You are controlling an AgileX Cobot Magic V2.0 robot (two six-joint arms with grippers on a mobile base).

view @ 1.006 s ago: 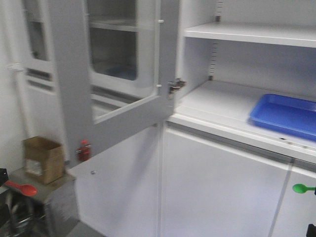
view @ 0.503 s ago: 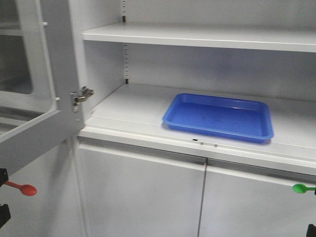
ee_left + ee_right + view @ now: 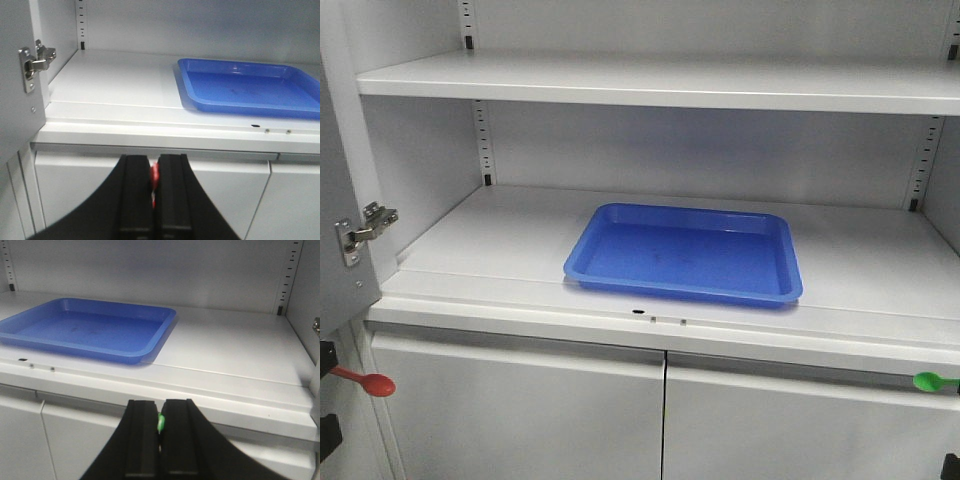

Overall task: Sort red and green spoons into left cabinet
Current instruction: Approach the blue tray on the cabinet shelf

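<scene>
Facing one blue tray (image 3: 682, 292), left pincer (image 3: 154, 161) grips red spoon (image 3: 367, 381), right pincer (image 3: 160, 407) green spoon (image 3: 932, 381).

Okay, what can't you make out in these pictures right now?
Red spoon: front view, handle cut off by left edge; left wrist view, left end effector hides all but a sliver.
Green spoon: front view, handle cut off by right edge; right wrist view, right end effector hides all but a sliver.
</scene>
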